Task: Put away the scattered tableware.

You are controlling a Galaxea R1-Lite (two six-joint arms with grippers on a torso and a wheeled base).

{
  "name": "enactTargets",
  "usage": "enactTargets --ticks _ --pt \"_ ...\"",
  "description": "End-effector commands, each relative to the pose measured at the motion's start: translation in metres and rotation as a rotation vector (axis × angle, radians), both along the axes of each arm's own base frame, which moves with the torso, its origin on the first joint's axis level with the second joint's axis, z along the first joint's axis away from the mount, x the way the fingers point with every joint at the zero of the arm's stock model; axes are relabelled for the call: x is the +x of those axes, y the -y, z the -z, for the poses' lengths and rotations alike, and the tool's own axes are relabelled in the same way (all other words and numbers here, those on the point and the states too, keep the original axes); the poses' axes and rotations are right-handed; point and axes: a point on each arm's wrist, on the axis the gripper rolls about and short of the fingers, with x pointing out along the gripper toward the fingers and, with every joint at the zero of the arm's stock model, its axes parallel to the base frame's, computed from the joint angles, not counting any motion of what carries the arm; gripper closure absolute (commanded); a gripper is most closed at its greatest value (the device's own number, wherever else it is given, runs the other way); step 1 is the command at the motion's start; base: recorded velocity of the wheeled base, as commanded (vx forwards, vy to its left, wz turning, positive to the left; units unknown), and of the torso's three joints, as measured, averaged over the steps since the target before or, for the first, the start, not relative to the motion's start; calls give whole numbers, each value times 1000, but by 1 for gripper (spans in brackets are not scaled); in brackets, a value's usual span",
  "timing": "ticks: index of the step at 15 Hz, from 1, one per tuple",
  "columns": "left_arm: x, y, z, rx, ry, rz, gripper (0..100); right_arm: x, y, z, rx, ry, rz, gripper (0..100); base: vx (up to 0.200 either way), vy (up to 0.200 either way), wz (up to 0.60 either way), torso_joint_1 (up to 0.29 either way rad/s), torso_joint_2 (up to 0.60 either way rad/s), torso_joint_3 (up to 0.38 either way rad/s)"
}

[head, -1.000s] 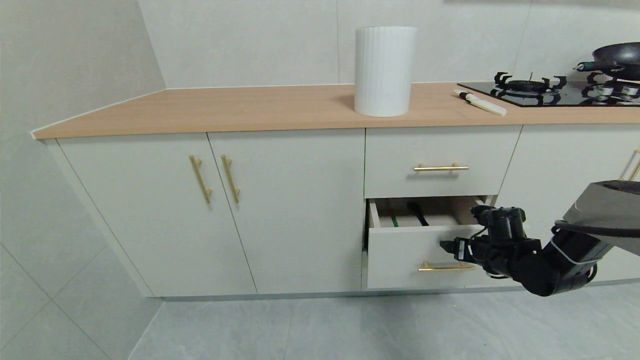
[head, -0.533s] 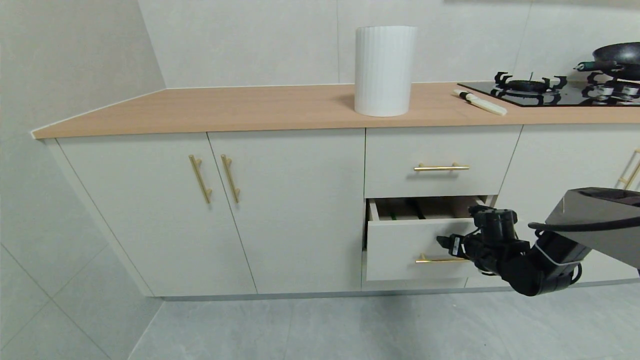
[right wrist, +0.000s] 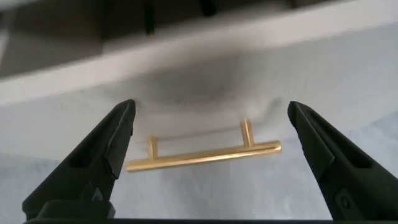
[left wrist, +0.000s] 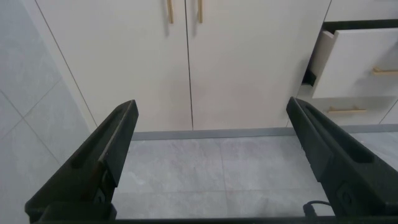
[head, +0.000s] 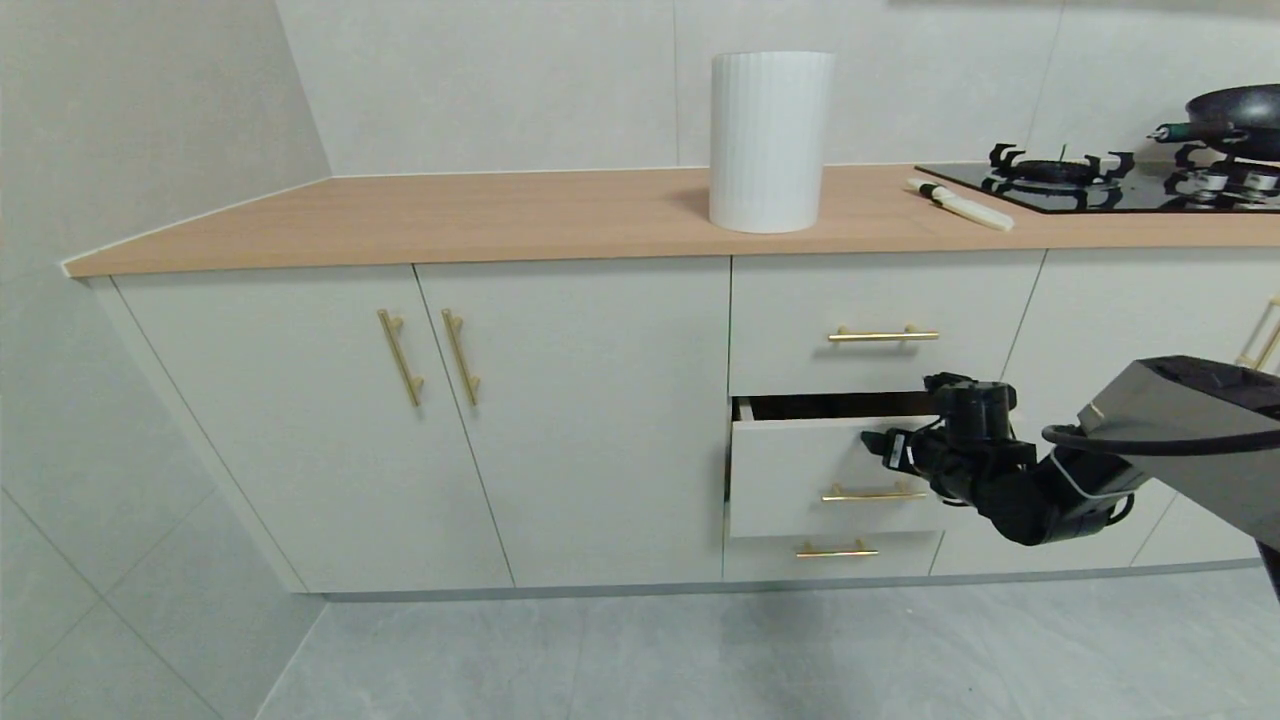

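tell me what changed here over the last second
The pale middle drawer with a gold bar handle slid inward and is now partly shut; its contents went out of sight. The open right pincer advanced with it, in front of its face. The white ribbed cylinder and cream-handled knife on the wooden counter stayed put.

You see a white ribbed canister (head: pixel 770 140) standing upright on the wooden countertop (head: pixel 450 215), toward its front. Further to the robot's right a black gas hob (head: pixel 1090 190) sits in the counter, with a dark pan (head: pixel 1235 108) on a burner. Below, two cream cabinet doors (head: pixel 420 450) are shut, their gold handles (head: pixel 400 357) side by side. The floor (head: pixel 640 655) is grey tile.
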Motion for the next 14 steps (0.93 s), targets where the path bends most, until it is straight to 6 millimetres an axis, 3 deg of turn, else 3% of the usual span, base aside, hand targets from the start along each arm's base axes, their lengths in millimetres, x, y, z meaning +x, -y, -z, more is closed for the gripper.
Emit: enactTargets --ticks 1,14 --pt "0 0 0 0 -2 0 0 12 -2 6 6 20 0 0 0 0 0 0 0 0" --pt "0 0 0 0 -2 -2 0 54 9 30 2 91 79 0 0 0 0 0 0 0"
